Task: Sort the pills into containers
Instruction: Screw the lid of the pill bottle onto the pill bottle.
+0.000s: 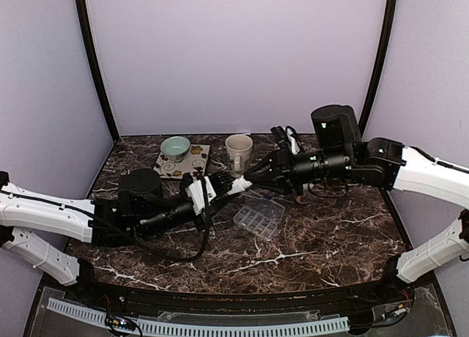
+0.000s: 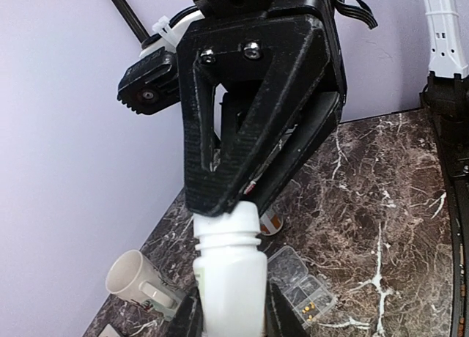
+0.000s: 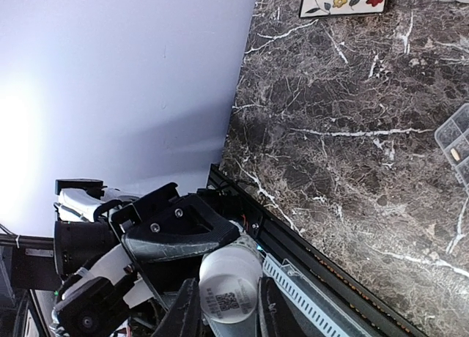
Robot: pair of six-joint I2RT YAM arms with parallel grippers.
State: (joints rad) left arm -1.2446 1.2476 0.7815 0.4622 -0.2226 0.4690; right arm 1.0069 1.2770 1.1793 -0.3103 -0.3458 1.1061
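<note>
A white pill bottle (image 1: 236, 188) hangs in the air between the two arms, above the marble table. My left gripper (image 2: 231, 311) is shut on the bottle's body (image 2: 229, 278). My right gripper (image 3: 227, 311) is shut on its capped end (image 3: 229, 282), where a printed code label faces the right wrist camera. The containers, a clear pill organizer (image 1: 259, 216) with its lid open, lie on the table just below and to the right of the bottle. A few yellow pills (image 2: 311, 305) sit in one compartment of the organizer (image 2: 304, 286).
A cream mug (image 1: 238, 152) stands behind the grippers. A pale green bowl (image 1: 175, 146) rests on a floral tile (image 1: 192, 163) at the back left. A small orange-and-white item (image 2: 271, 221) lies under the right arm. Purple walls close in the table.
</note>
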